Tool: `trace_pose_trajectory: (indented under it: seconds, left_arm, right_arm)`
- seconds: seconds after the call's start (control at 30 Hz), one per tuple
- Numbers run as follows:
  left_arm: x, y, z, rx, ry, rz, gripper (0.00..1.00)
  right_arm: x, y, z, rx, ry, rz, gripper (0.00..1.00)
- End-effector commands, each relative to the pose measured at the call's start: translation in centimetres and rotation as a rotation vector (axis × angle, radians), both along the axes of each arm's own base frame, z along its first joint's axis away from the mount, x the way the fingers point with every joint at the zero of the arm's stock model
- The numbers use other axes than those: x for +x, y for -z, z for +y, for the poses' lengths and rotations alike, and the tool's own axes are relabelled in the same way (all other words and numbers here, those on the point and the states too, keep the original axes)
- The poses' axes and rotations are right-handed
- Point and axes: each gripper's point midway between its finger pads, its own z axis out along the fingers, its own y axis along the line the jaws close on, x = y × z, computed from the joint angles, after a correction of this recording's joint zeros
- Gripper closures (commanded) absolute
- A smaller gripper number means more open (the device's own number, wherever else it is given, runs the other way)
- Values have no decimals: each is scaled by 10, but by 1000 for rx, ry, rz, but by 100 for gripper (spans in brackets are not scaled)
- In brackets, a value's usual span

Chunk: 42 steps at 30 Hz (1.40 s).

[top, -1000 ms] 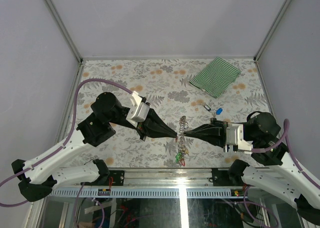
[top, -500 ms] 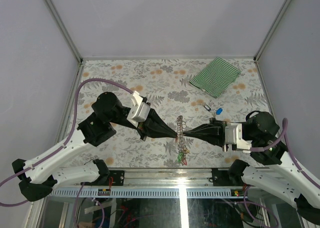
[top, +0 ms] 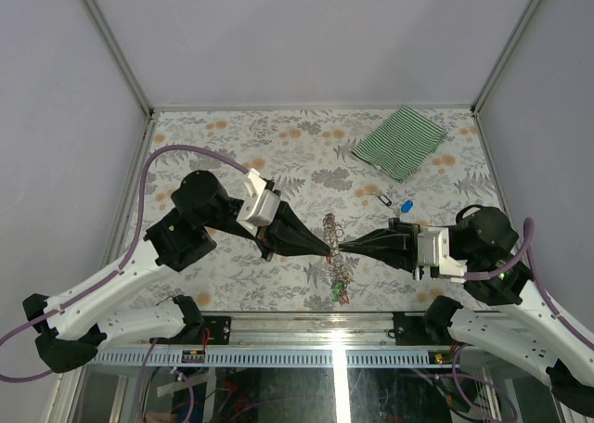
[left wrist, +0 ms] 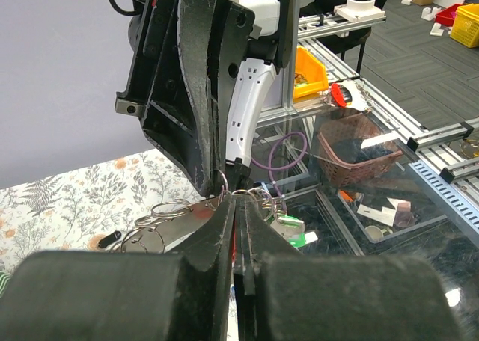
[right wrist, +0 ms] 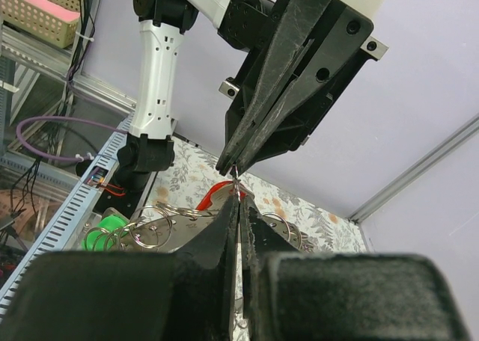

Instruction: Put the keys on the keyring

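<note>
The keyring (top: 332, 230), a chain of grey metal rings, hangs between my two grippers above the table's near middle. My left gripper (top: 328, 249) and right gripper (top: 341, 249) meet tip to tip, and both are shut on a thin ring of it. In the right wrist view my fingertips (right wrist: 238, 199) pinch the wire just under the left gripper (right wrist: 236, 164). A red tag (right wrist: 217, 191) shows beside them. Keys with green and red tags (top: 340, 291) dangle below. The rings (left wrist: 161, 212) and green tags (left wrist: 288, 227) also show in the left wrist view.
A blue-tagged key (top: 406, 206) and a black-tagged key (top: 383, 198) lie loose on the floral table (top: 232, 145), right of centre. The green-striped cloth (top: 400, 141) lies at the back right. The metal rail (top: 297, 323) runs along the near edge.
The top of the keyring has swung a little to the left, and the hanging keys have shifted a little to the right. Both grippers stay shut, tip to tip.
</note>
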Motion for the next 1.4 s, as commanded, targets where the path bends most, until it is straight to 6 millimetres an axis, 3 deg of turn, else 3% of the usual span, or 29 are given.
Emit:
trace_pose_trajectory:
  seconds: [0.0, 0.43, 1.37]
  left_arm:
    - [3, -15, -2, -41, -24, -18, 100]
    - [8, -14, -3, -39, -60, 3, 100]
    - [5, -15, -3, -24, -35, -2, 100]
  right_arm:
    - [-6, -32, -6, 95, -5, -112, 97]
    - [-6, -24, -6, 30, -9, -156, 99]
    - [1, -7, -1, -85, 3, -62, 100]
